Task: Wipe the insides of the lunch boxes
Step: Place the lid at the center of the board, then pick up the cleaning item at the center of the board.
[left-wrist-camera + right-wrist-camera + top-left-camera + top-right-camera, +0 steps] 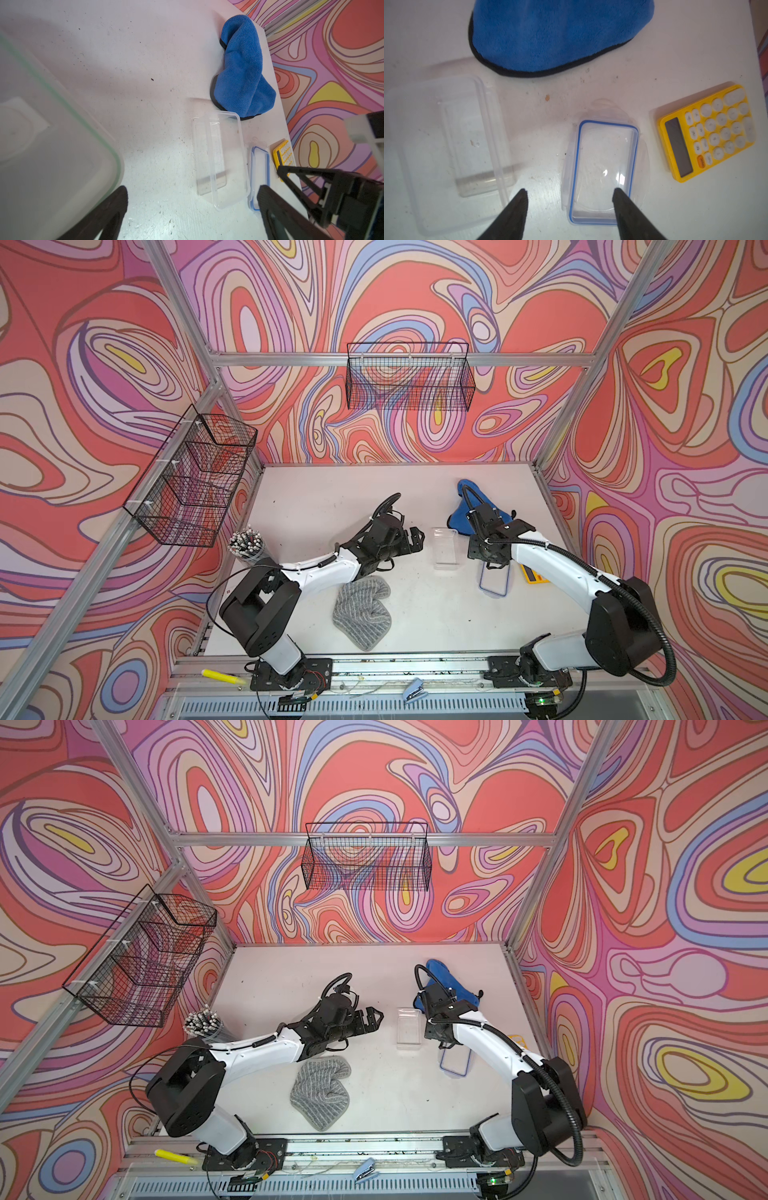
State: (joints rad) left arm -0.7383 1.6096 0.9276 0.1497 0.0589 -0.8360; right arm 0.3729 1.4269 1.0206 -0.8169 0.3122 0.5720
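Sitting just beside right tool (569,191), small lunch box (446,145), jaws apart, empty.

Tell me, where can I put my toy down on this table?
Bare table at the back, between the pen cup and the blue cloth. Another bare patch in front, between the grey cloth and the lid. The right side is crowded: blue cloth, tub, lid and calculator lie close together.

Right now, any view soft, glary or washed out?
Left wrist: green-rimmed lid close to the lens is blurred, small tub in focus. Right wrist: glare spots on blue-rimmed lid. Both top views: evenly lit, but the small tub barely stands out from the white table.
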